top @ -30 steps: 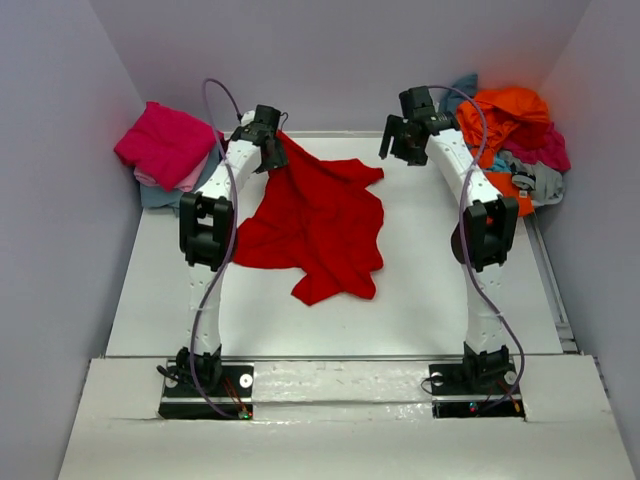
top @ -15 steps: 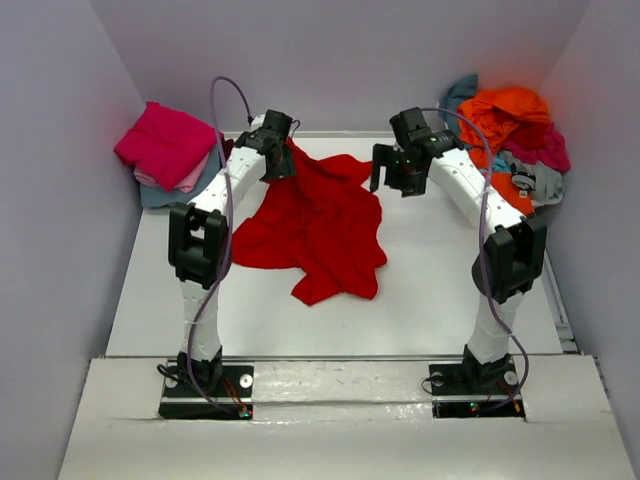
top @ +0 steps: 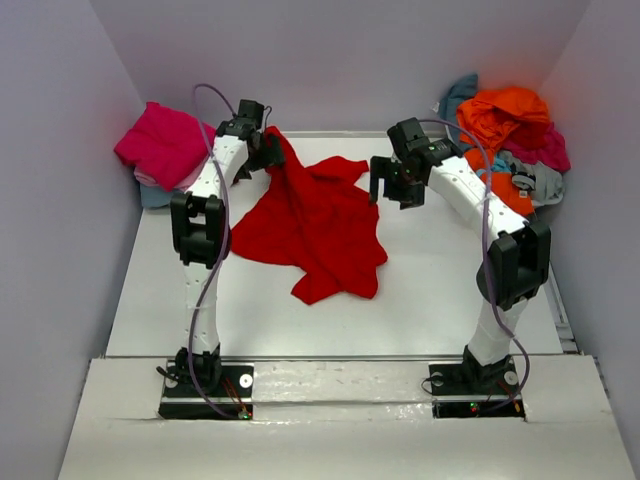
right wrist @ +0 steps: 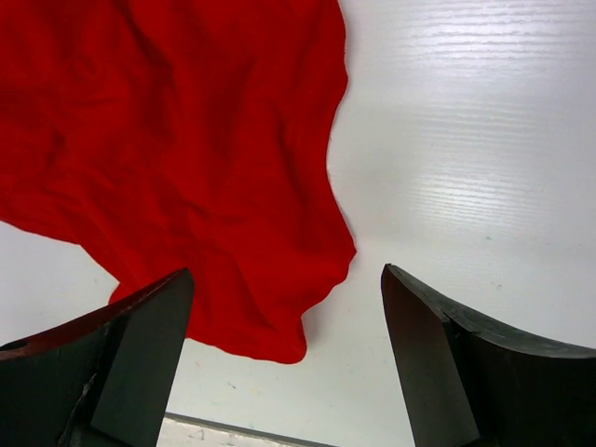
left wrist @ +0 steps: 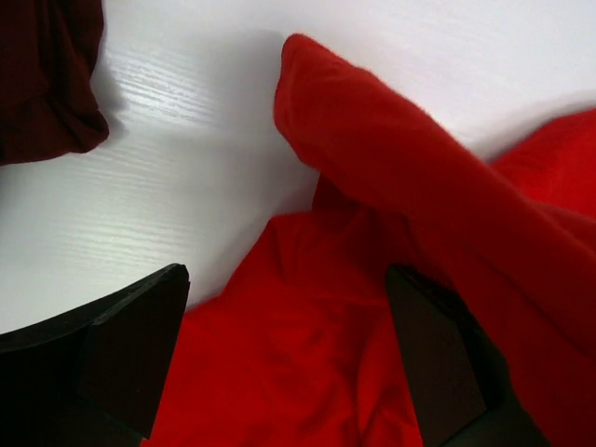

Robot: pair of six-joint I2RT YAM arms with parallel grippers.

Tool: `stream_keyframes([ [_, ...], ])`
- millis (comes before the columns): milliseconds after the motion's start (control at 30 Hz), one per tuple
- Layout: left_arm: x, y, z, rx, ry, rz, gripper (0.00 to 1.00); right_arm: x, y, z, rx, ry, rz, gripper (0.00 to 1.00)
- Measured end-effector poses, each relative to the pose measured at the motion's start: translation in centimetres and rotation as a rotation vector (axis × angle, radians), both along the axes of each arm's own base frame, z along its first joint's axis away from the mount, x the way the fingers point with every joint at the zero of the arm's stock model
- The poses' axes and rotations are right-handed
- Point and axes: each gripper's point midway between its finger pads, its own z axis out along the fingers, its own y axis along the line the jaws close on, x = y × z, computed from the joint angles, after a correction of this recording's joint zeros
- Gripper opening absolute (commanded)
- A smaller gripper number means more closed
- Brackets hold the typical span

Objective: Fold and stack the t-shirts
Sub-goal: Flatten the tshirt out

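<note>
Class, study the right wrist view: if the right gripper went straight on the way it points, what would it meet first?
The right gripper would probably meet the edge of the red shirt first; bare table lies just beside it, so a slight offset would land there.

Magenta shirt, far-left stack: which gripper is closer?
Left. The left gripper sits just right of the magenta shirt, over the red shirt's far corner; the right gripper is at the red shirt's opposite edge.

You see a white counter (top: pixel 440 280) enclosed at its left, far and right edges by plain pale grey-lilac walls (top: pixel 340 60); a white ledge (top: pixel 340 440) spans its near edge.
</note>
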Motion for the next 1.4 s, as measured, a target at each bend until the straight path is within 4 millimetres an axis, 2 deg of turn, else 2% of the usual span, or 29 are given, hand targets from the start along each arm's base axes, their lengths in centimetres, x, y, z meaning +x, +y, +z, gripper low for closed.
stream_keyframes([
  [33, -0.2, 0.1, -0.8, 0.002, 0.019, 0.001, 0.99, -0.1, 0.1, 0.0, 0.006, 0.002, 0.003, 0.86],
  [167, -4.6, 0.8, -7.4, 0.045, 0.191, -0.005, 0.99, -0.7, 0.7, -0.6, 0.033, 0.029, 0.023, 0.83],
  [233, -6.4, 1.4, -9.3, 0.081, 0.25, -0.003, 0.99, -1.2, 0.9, -1.2, 0.039, 0.051, 0.033, 0.81],
  [333, -6.8, 0.9, -8.3, 0.079, 0.223, -0.017, 0.99, -2.3, 1.3, -2.3, 0.044, 0.097, 0.054, 0.73],
  [500, -7.4, 0.8, -9.0, 0.085, 0.237, -0.022, 0.99, -3.9, 2.2, -4.1, 0.049, 0.155, 0.092, 0.67],
  [733, -7.4, 0.9, -9.0, 0.089, 0.236, -0.021, 0.99, -6.4, 3.6, -7.3, 0.044, 0.259, 0.155, 0.65],
  [900, -7.4, 0.9, -9.0, 0.092, 0.235, -0.02, 0.99, -9.3, 4.4, -10.4, 0.015, 0.362, 0.214, 0.65],
  [967, -7.4, 0.9, -9.0, 0.093, 0.235, -0.022, 0.99, -10.1, 4.5, -10.9, 0.014, 0.386, 0.226, 0.66],
  [1167, -7.6, 1.0, -8.9, 0.096, 0.235, -0.027, 0.99, -10.7, 4.3, -11.5, 0.016, 0.405, 0.23, 0.65],
  [1367, -8.2, 1.5, -8.0, 0.116, 0.225, -0.031, 0.99, -12.3, 4.2, -12.8, 0.025, 0.454, 0.248, 0.56],
  [1400, -8.2, 1.6, -7.8, 0.121, 0.219, -0.032, 0.99, -12.6, 4.2, -13.1, 0.031, 0.47, 0.252, 0.51],
])
